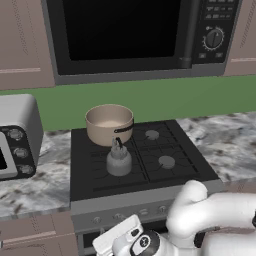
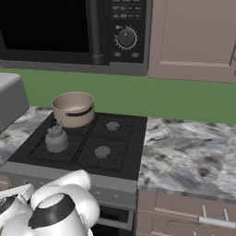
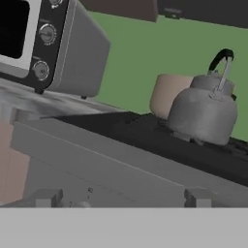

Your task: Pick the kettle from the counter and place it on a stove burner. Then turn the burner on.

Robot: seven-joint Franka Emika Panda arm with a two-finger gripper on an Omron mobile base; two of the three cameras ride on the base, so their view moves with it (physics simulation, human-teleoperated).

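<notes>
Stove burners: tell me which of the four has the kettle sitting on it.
The front-left stove burner, nearest the knobs. The kettle stands on it; the tan saucepan covers the rear-left one, and both right burners are bare.

The wall (image 1: 150, 97) behind is plain green. A big black microwave (image 1: 135, 35) hangs up high, with a round knob (image 1: 214, 38) on its side. Pinkish-brown cupboards (image 2: 193, 37) sit beside it, and more cupboard doors (image 2: 184, 214) sit down low. A grey toaster oven (image 1: 17, 135) with small knobs stands off to the left
</notes>
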